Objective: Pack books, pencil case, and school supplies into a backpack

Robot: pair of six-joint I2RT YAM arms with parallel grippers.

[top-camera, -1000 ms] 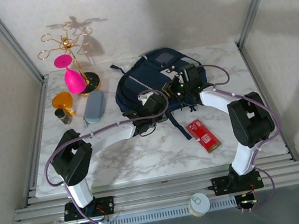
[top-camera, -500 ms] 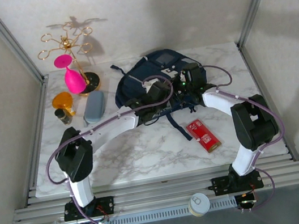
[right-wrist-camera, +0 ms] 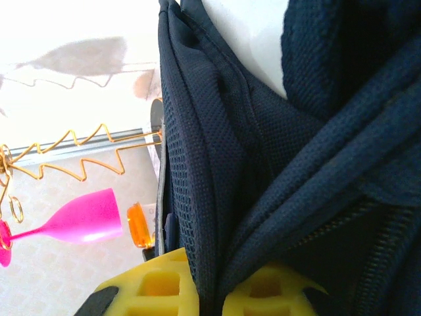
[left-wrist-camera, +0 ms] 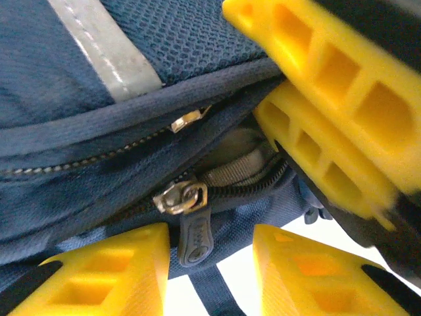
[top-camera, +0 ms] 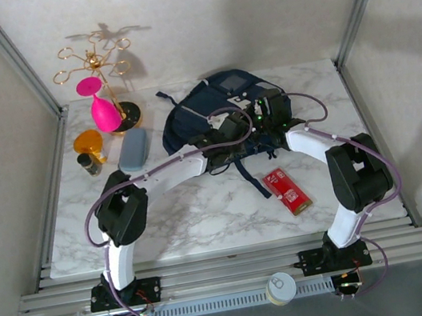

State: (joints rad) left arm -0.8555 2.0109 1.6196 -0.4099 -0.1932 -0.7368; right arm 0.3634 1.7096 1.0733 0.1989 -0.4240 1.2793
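Your left arm (top-camera: 173,172) has pushed further in over the backpack (top-camera: 186,123), which lies at the back of the desk (top-camera: 204,216). The left claw (left-wrist-camera: 210,273) is spread, the zipper pull (left-wrist-camera: 194,236) hanging between its fingers (left-wrist-camera: 105,270) (slider (left-wrist-camera: 181,196) just above). Your right claw (right-wrist-camera: 210,296) is clamped on a fold of backpack fabric.

Showing matt mesh cloth on the backpack (left-wrist-camera: 197,39), a shiny metal zip slider (left-wrist-camera: 181,196) just ahead of the left gripper (left-wrist-camera: 210,253), matt yellow plastic on its fingers (left-wrist-camera: 112,270), and, beyond the right gripper (right-wrist-camera: 207,280), a glinting gold metal wire rack (right-wrist-camera: 135,138).
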